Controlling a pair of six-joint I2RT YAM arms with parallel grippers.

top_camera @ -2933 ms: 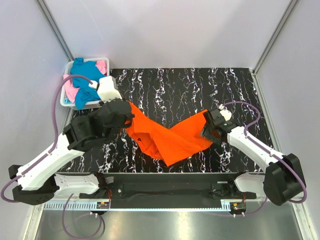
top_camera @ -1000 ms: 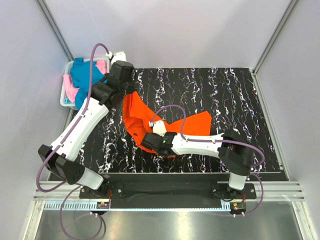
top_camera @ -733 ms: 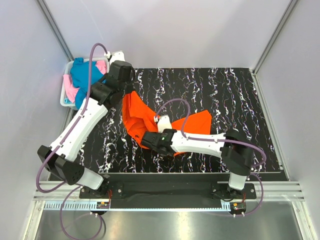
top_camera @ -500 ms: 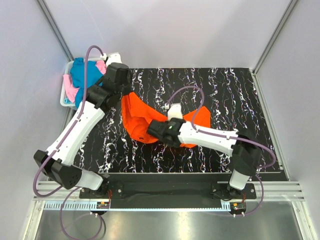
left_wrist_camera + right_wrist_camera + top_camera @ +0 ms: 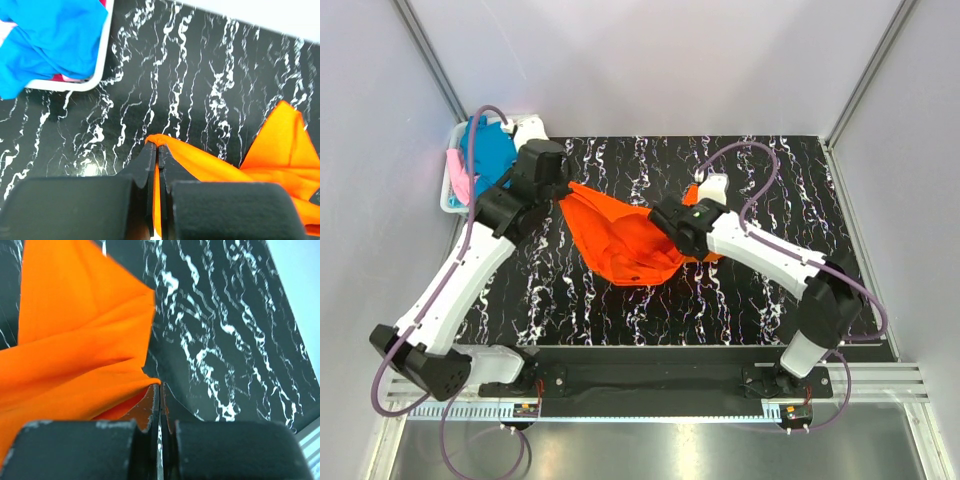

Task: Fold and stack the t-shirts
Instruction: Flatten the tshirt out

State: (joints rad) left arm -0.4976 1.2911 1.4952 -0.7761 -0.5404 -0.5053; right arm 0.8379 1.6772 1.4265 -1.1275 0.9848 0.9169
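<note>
Orange t-shirt (image 5: 620, 240) gripped by L pincer (image 5: 156, 145) & R pincer (image 5: 160, 385), prob. mid-air.

Lab test cell, white walls (image 5: 670, 60), aluminium frame (image 5: 428, 58), marbled tabletop (image 5: 790, 170)

Black white-veined tabletop (image 5: 820, 200), pale walls (image 5: 670, 60), metal corner posts (image 5: 865, 70), even light

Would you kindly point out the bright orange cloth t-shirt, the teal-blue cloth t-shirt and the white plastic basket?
bright orange cloth t-shirt (image 5: 620, 238): top external view, bunched middle.
teal-blue cloth t-shirt (image 5: 50, 35): left wrist view, crumpled middle.
white plastic basket (image 5: 60, 85): left wrist view, rim.
</note>
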